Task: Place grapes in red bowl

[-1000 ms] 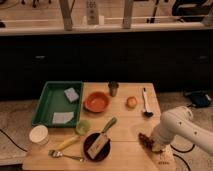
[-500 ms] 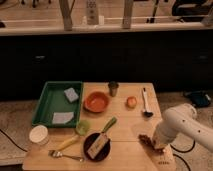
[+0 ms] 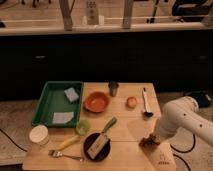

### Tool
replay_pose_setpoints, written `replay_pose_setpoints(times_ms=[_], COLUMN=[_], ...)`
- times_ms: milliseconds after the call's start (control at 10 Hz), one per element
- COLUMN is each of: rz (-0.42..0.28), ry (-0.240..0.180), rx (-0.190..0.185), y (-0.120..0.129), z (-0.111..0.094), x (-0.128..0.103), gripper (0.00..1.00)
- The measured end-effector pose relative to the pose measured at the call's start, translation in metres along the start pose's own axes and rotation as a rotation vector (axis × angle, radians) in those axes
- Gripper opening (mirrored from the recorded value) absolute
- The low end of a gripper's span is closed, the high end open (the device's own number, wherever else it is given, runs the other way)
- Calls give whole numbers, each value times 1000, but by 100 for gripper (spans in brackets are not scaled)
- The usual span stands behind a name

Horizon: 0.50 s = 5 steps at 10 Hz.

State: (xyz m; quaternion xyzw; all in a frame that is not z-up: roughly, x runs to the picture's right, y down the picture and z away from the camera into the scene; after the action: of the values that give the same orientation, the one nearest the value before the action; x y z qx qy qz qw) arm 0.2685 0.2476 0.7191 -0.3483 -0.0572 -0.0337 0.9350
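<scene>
The grapes (image 3: 148,142) are a dark lumpy cluster held above the wooden table near its front right edge. My gripper (image 3: 152,138) is at the end of the white arm, which comes in from the right. It is shut on the grapes and hides part of them. The red bowl (image 3: 96,102) sits empty at the middle of the table, well to the left of and behind the gripper.
A green tray (image 3: 46,104) with two sponges is at the left. A metal cup (image 3: 113,88), an orange fruit (image 3: 131,102) and a dark ladle (image 3: 145,103) stand behind. A small green bowl (image 3: 83,127), a black dish (image 3: 96,146), a white cup (image 3: 39,134) and a fork (image 3: 65,155) lie in front.
The arm has lifted the grapes at the front right. The other things stay where they were.
</scene>
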Motion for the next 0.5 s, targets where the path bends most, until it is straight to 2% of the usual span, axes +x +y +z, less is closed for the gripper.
replay_pose_setpoints(times_ms=[100,200,500], rz=[-14,-28,-64], ry=[4,11,21], rx=[3,7,14], y=[-6,-14,-27], z=[-9,-27,-40], x=[-3,-6,-16], gripper=[1,1,1])
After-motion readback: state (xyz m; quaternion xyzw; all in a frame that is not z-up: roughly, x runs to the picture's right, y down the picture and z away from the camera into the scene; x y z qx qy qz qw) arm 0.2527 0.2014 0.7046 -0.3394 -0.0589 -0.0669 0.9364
